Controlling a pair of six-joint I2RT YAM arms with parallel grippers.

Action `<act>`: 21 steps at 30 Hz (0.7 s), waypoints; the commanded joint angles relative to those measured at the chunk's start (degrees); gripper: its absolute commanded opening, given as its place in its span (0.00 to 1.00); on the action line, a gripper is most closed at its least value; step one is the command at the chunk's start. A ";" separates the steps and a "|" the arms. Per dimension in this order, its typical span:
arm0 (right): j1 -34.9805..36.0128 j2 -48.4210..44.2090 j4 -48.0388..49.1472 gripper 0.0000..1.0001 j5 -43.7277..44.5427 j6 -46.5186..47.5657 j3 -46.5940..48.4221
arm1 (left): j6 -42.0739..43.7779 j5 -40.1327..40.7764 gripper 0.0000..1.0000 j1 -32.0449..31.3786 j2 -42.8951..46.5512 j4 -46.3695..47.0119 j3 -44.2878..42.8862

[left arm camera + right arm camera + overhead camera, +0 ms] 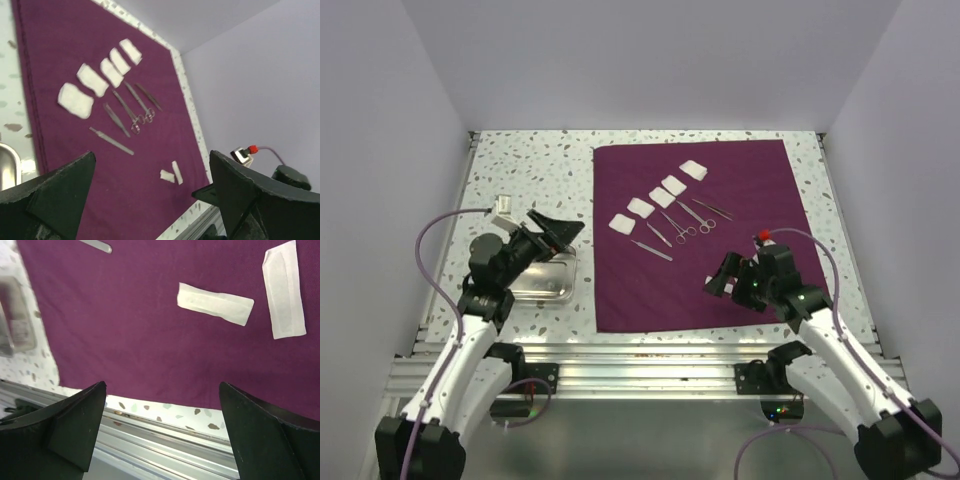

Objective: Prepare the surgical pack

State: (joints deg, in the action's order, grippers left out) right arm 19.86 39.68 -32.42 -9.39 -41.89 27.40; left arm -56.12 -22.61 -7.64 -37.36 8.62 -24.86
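Observation:
The dark-purple cloth (pixel 740 190) lies flat mid-table. On it sit a diagonal row of white gauze squares (pixel 640 207) and thin silver scissors (pixel 677 229) and tweezers (pixel 651 248); they also show in the left wrist view as gauze (pixel 91 80) and scissors (pixel 129 112). Two small white strips (pixel 215 303) lie on the cloth near its front edge. The steel tray (pixel 542 285) sits left of the cloth. My left gripper (pixel 558 230) (pixel 152 165) is open and empty above the tray's far end. My right gripper (pixel 718 284) (pixel 162 390) is open and empty over the cloth's front right.
The speckled table (pixel 520 170) has white walls on three sides. An aluminium rail (pixel 640 355) runs along the near edge and shows in the right wrist view (pixel 165 440). A purple cable (pixel 435 235) loops off the left arm.

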 commanded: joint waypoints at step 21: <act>2.11 51.61 19.33 0.85 -15.40 8.75 39.03 | 26.67 7.58 0.84 -1.94 -27.32 -46.23 -34.02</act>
State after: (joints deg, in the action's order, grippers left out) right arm 20.49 87.61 -18.22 -23.53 -33.65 60.49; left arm -35.09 -18.65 -9.17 -64.62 -28.71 -53.78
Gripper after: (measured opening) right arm 0.870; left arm 0.849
